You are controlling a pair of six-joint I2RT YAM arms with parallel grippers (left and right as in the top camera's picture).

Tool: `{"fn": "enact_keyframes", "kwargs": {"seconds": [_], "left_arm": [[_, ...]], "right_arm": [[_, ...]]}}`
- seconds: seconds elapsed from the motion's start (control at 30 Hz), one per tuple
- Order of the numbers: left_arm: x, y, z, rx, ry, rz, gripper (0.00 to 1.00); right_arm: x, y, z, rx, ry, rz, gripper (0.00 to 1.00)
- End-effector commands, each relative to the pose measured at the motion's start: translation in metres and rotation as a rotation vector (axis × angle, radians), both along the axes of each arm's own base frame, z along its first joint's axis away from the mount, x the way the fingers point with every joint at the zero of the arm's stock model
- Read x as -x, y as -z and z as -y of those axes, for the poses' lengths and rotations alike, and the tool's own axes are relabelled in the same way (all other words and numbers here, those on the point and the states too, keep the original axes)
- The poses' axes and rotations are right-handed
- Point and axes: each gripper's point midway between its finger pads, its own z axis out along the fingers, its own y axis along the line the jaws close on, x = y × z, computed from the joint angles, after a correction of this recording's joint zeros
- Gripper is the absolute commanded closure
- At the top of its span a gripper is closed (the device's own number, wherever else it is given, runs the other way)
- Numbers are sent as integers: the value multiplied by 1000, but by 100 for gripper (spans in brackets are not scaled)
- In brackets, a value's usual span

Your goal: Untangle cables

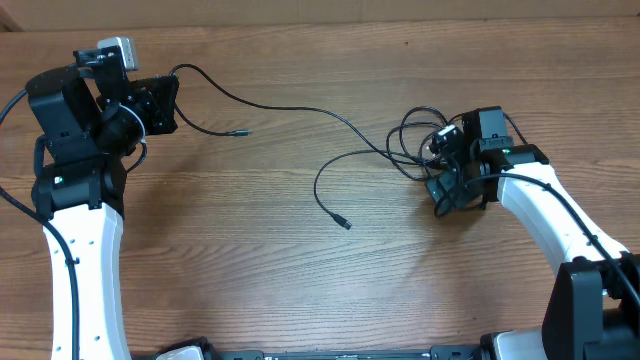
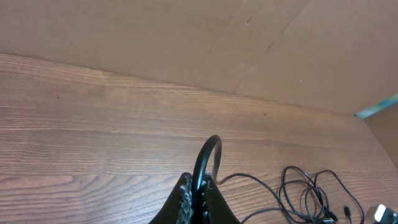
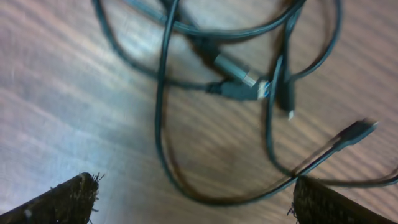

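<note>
From above, the left gripper (image 1: 158, 105) sits at the far left of the table (image 1: 300, 290). One long strand of the cables (image 1: 300, 110) runs out of it and sweeps right toward the tangle (image 1: 420, 140). That tangle lies on the right side, just beside the right gripper (image 1: 455, 180), which hovers over its edge. One plug (image 1: 240, 131) hangs in the air from the left gripper, and another strand curls down to a plug near the table's centre. Over to the left wrist: the fingers (image 2: 186, 202) are pressed tight together, pinching a strand that arches up in a small loop just above them. The tangle shows at lower right on the wood, with a cardboard wall (image 2: 261, 50) behind. Now the right wrist: the claw is spread wide, with a fingertip (image 3: 65, 199) in each lower corner, gripping nothing. One cord bows across the wood between the fingertips, and I cannot tell whether it brushes the right-hand pad. The rest of the tangle and its plugs lie just ahead, blurred.
</note>
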Motion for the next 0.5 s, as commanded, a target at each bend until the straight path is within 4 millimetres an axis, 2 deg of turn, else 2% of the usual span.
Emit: {"fn": "enact_keyframes", "kwargs": {"seconds": [0.0, 0.1, 0.27, 0.47], "left_arm": [[4, -16, -1, 14, -3, 35, 96], [5, -16, 2, 20, 9, 36, 95], [5, -17, 2, 35, 7, 32, 96], [5, -17, 2, 35, 7, 32, 96]], "right_arm": [[3, 0, -7, -30, -45, -11, 0], [4, -1, -18, -82, -97, -10, 0], [-7, 3, -24, -107, -114, 49, 0], [2, 19, -21, -93, -122, 20, 0]]}}
